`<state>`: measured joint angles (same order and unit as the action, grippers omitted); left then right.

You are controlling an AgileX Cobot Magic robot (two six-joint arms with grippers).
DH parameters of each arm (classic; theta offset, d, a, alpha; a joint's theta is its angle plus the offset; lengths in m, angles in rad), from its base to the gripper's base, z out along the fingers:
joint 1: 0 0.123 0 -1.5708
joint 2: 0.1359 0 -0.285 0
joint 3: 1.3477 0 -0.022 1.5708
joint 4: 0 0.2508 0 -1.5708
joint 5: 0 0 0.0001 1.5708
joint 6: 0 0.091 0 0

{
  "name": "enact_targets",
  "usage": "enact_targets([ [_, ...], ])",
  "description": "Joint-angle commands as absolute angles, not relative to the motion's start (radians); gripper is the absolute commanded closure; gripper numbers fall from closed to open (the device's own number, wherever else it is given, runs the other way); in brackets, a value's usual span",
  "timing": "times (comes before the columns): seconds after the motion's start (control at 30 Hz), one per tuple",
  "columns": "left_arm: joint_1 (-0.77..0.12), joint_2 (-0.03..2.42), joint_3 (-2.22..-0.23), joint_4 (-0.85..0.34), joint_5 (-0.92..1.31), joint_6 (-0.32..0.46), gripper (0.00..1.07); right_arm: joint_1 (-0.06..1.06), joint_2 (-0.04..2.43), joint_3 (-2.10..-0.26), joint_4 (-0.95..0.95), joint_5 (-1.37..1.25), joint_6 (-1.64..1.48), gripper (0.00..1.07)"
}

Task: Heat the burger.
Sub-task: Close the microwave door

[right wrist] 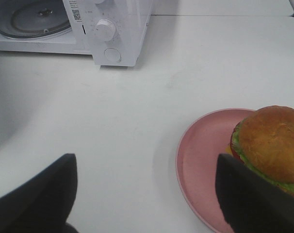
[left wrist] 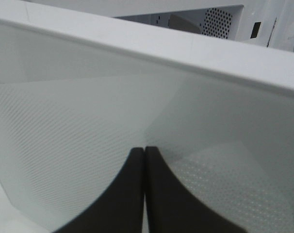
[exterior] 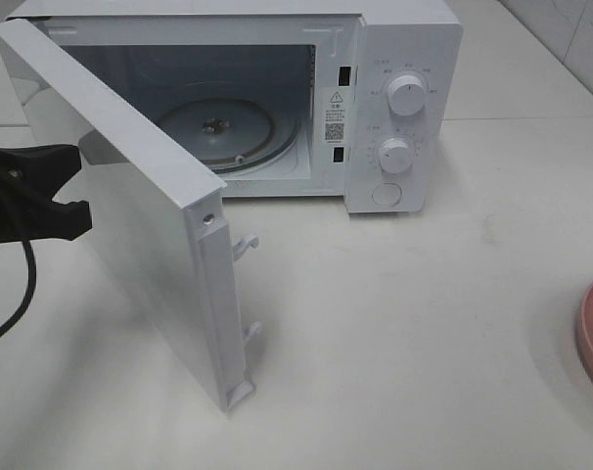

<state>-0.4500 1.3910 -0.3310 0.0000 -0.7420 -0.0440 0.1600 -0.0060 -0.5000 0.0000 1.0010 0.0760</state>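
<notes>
- Where the white counter [exterior: 424, 323] meets its far edge, a boxy white microwave oven [exterior: 404, 59] with smooth glossy panels is seen, its cavity exposed.
- A round clear glass turntable [exterior: 218, 132] is seen lying flat on the cavity floor.
- Two round white ridged knobs [exterior: 407, 95] are stacked on the control panel, with a flat round button below them.
- The flat white rectangular microwave door [exterior: 130, 196] is swung out toward the counter's near edge; its window is covered with a fine dotted mesh, and two small hooked latches project from its free edge.
- The black left gripper [left wrist: 145, 160] is held against the door's outer face, its curved matte fingers [left wrist: 127, 194] pressed together with nothing between them.
- A tall burger [right wrist: 270, 145] with a glossy golden-brown bun and ruffled green lettuce is seen resting on a smooth round pink plate [right wrist: 200, 160] at the counter's right edge, well apart from the oven.
- The black right gripper [right wrist: 144, 194] is held above the counter just beside the plate, its fingers [right wrist: 40, 194] spread wide and empty; one finger overlaps the burger's near side in the wrist view, and contact cannot be told.
</notes>
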Motion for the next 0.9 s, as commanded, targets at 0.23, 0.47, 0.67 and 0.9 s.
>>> enact_targets([
  [0.23,-0.582,1.501,-0.452,-0.153,-0.756,0.042,1.07,0.155,-0.03,-0.498,0.0,0.996,0.072,0.32],
  [0.47,-0.643,1.608,-0.565,-0.241,-0.756,0.047,1.07,0.155,-0.03,-0.498,0.0,0.996,0.073,0.32],
  [0.67,-0.697,1.693,-0.673,-0.322,-0.756,0.118,1.07,0.155,-0.03,-0.498,0.0,0.996,0.073,0.32],
  [0.9,-0.741,1.784,-0.803,-0.422,-0.756,0.175,1.07,0.155,-0.03,-0.498,0.0,0.996,0.072,0.32],
])
